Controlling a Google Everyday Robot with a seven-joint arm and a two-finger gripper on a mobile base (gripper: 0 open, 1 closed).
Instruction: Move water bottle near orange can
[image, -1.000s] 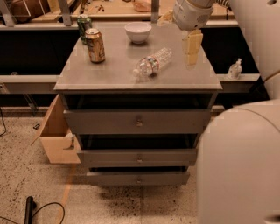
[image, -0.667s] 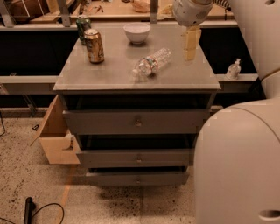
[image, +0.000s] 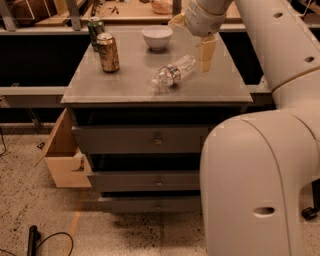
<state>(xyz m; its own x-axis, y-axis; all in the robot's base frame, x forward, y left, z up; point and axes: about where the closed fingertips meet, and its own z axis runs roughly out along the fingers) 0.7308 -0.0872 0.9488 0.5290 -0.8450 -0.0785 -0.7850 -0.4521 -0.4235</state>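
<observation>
The water bottle, clear and crinkled with a red-and-white label band, lies on its side on the grey cabinet top, right of centre. The orange can stands upright at the left of the top, well apart from the bottle. My gripper hangs just above and to the right of the bottle's far end. Its pale fingers are apart and hold nothing.
A darker green-marked can stands just behind the orange can. A white bowl sits at the back centre. The cabinet has drawers below, and an open cardboard box at its lower left. My white arm and base fill the right side.
My gripper has shifted a little to the left, closer to the bottle. The bottle and cans have not moved.
</observation>
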